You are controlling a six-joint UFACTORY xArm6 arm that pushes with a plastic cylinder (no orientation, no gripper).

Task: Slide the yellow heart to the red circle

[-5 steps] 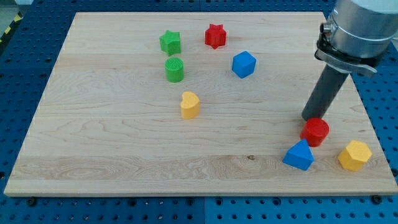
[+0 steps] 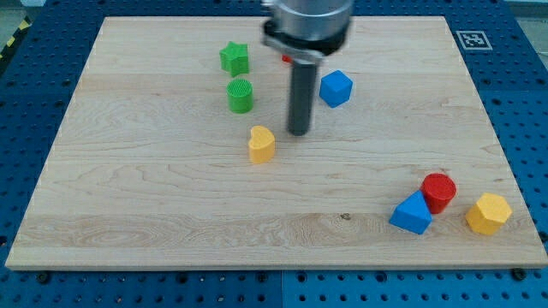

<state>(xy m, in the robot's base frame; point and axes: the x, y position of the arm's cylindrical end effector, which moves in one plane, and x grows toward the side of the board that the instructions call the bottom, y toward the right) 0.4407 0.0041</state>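
The yellow heart [image 2: 261, 144] lies on the wooden board [image 2: 154, 197] a little left of centre. The red circle [image 2: 438, 191] stands near the view's bottom right, touching the blue triangle [image 2: 412, 214]. My tip [image 2: 298, 133] rests on the board just to the right of the yellow heart and slightly above it in the view, with a small gap between them. The arm's body hides most of the red star [image 2: 285, 59] at the view's top.
A green star [image 2: 234, 58] and a green cylinder [image 2: 241, 95] stand above the yellow heart. A blue cube [image 2: 336, 88] is right of my rod. A yellow hexagon [image 2: 488, 213] sits at the bottom right by the red circle.
My tip has moved from beside the red circle at the right far to the left, to just right of the yellow heart. The red circle sits slightly lower and further right than before.
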